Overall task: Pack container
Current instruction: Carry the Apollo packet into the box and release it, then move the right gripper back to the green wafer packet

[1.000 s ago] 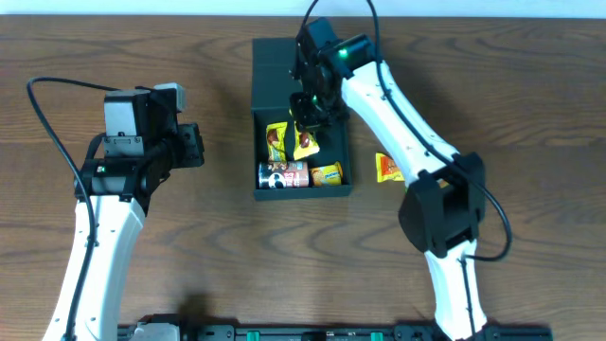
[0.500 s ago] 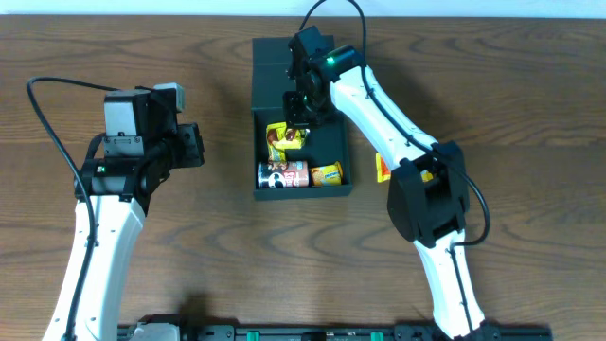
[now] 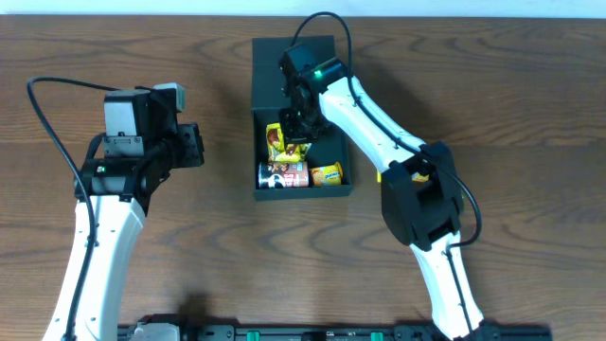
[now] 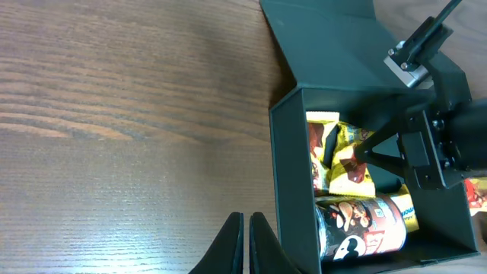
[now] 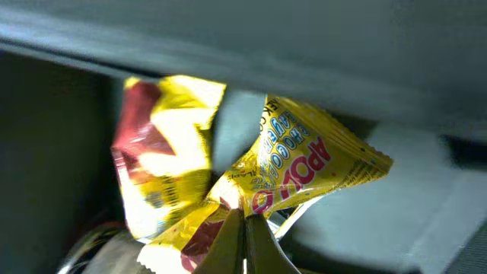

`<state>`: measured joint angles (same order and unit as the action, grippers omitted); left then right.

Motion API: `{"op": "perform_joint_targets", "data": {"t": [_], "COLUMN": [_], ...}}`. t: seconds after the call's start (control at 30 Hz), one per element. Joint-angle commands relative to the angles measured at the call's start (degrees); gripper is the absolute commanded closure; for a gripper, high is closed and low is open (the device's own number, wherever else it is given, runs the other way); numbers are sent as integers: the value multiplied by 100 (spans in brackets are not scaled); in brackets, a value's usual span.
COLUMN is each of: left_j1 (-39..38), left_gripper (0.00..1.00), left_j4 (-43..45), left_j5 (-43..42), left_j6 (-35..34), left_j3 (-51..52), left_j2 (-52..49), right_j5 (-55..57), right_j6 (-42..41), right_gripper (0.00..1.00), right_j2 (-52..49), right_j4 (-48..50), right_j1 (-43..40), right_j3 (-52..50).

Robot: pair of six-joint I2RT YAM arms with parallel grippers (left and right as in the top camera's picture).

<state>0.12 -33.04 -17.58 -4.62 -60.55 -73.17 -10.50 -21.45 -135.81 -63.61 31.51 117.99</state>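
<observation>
Currently, my left hand (image 4: 246,222) hangs over bare tabletop (image 3: 218,246), fingers pressed together, holding nothing. Just to its right sits the container (image 3: 260,152), at mid-tabletop, its flap lid folded open on the far side. A can (image 3: 282,175) lies along its near wall. My right hand (image 5: 245,221) is down inside the container, clamped on the middle of a yellow snack packet (image 5: 304,164). Risk: the grip takes only a pinch of the middle, so the packet may slip early. It may also land propped on the neighbouring packet (image 5: 163,160) and block the lid.
</observation>
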Motion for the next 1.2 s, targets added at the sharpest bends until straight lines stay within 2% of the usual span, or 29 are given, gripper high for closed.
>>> {"op": "perform_joint_targets", "data": {"t": [0.0, 0.27, 0.47, 0.7, 0.73, 0.8, 0.87, 1.03, 1.17], "left_j1": [24, 24, 24, 24, 24, 24, 24, 24, 24], "left_gripper": [94, 94, 94, 94, 94, 94, 94, 94, 94], "left_j4": [4, 4, 4, 2, 2, 2, 2, 4, 4], "left_j5": [66, 66, 66, 63, 63, 63, 63, 68, 66], "left_j6": [42, 42, 39, 39, 39, 39, 39, 42, 42], "left_j3": [-37, -37, -37, -37, -37, -37, -37, -37, -37], "left_j2": [52, 52, 52, 52, 52, 52, 52, 52, 52], "right_j5": [302, 201, -350, -350, -348, -348, -348, -693, -688], "right_j6": [275, 1690, 1843, 1851, 1851, 1853, 1851, 1718, 1731], "right_gripper": [99, 99, 99, 99, 98, 68, 61, 71, 69], "right_j2": [-28, -28, -28, -28, -28, -28, -28, 63, 382], "right_j4": [4, 17, 103, 131, 131, 140, 155, -94, -756], "right_j1": [-22, -28, -9, 111, 111, 111, 109, 90, -37], "right_j3": [-46, -46, -46, -46, -46, -46, -42, 503, 1513]}}
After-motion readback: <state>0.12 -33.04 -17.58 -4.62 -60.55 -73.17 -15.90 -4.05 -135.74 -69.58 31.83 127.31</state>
